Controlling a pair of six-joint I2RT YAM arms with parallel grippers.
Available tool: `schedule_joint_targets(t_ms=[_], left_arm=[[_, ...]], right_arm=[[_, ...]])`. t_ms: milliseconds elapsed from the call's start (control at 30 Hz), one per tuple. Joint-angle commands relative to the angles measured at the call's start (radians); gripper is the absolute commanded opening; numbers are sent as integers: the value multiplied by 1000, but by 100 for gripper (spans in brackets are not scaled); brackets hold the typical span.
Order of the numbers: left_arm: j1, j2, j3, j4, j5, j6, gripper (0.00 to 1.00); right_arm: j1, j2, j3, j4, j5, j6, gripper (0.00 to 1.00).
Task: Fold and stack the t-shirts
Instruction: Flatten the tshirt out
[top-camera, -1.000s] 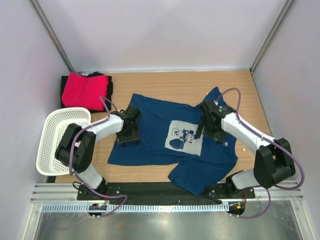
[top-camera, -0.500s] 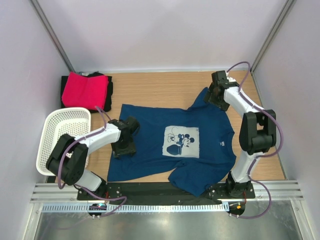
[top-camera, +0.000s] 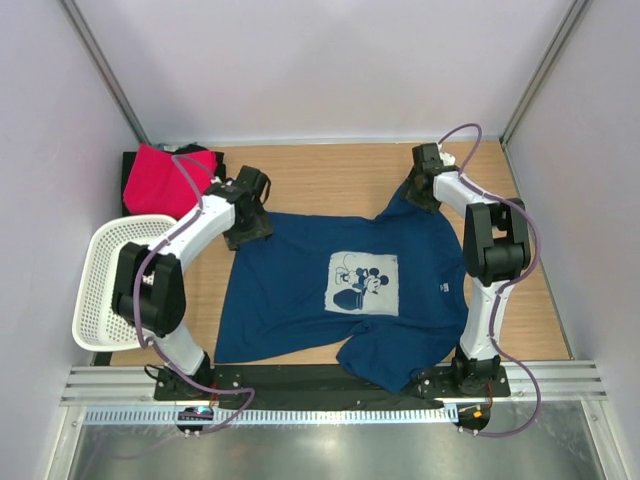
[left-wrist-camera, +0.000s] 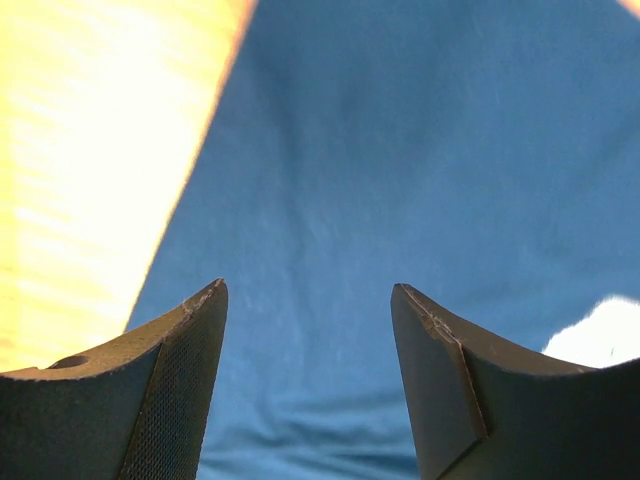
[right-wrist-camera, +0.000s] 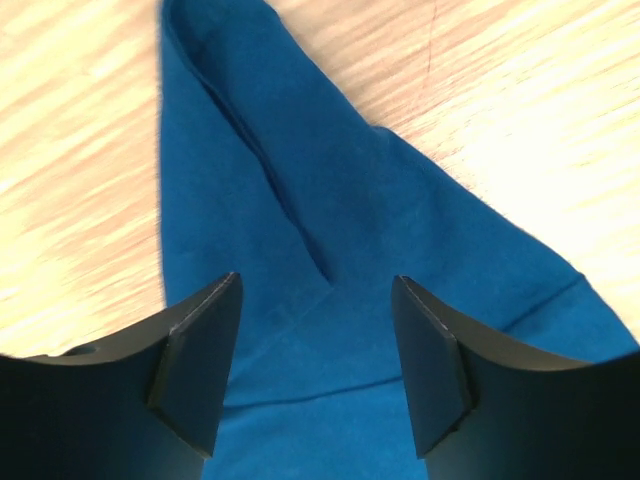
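From above, the navy t-shirt (top-camera: 340, 290) is lying spread face up across the middle of the worktop (top-camera: 330, 170), its white print (top-camera: 362, 283) showing. Its near sleeve is lying out over the front edge, so no fold is showing in it yet. The pink-red t-shirt (top-camera: 155, 180) is sitting folded on top of the black t-shirt (top-camera: 217, 168) in the far left corner, which looks like a stack already begun. The white basket (top-camera: 88, 262) is standing beside that stack. The left end effector (top-camera: 248, 215) is hovering at the shirt's far left corner and the right end effector (top-camera: 422, 185) at its far right sleeve. In the left wrist view, the fingers (left-wrist-camera: 150, 390) are standing apart with nothing between them, blue cloth lying beneath and bare wood showing to the left. In the right wrist view, the end effector is likewise standing open over the pointed sleeve, which is lying creased on the wood and ungripped. Judging from this, two shirts are looking done, and the navy one is waiting to be flattened, folded and stacked.
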Motion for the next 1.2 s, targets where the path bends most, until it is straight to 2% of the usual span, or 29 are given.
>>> schedule_joint_targets(t_ms=[0, 233, 267, 333, 400, 500, 567, 633, 900, 1067, 1167], left_arm=[[73, 20, 40, 53, 28, 38, 67], [113, 11, 46, 64, 26, 76, 67], [115, 11, 40, 67, 28, 80, 67], [121, 14, 35, 75, 34, 83, 67], [124, 17, 31, 86, 43, 83, 66], [125, 21, 24, 99, 52, 83, 66], [124, 23, 18, 107, 54, 84, 66], [127, 23, 9, 112, 56, 84, 66], [127, 27, -39, 167, 97, 77, 66], [127, 53, -46, 190, 106, 78, 65], [125, 70, -37, 201, 102, 86, 65]], right_arm=[[-3, 22, 34, 30, 7, 36, 65], [-4, 27, -4, 62, 5, 75, 49], [-3, 28, -6, 66, 4, 78, 45], [-3, 30, -8, 78, -1, 86, 30], [-3, 22, -11, 93, -10, 93, 21], [-1, 11, -6, 127, -42, 99, 17], [1, 28, 18, 129, -62, 102, 8], [1, 42, 46, 124, -82, 104, 3], [45, 108, 147, 247, -220, 70, 3], [91, 224, 339, 216, -288, 23, 3], [114, 312, 469, 155, -289, -25, 18]])
